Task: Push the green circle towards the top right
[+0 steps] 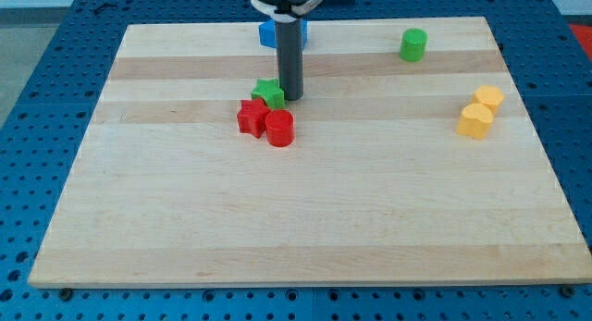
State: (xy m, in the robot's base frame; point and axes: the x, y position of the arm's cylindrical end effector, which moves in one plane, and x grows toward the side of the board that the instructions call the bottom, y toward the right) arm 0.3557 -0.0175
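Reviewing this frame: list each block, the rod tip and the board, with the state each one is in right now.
green circle: upright, alone near the view's top right, untouched.
my tip: down on the board, right beside the green star.
green star: against the red star.
red star: touching the red cylinder.
blue block: at the top edge, partly hidden behind the rod.
two yellow blocks: touching, at the right.
wooden board: flat.
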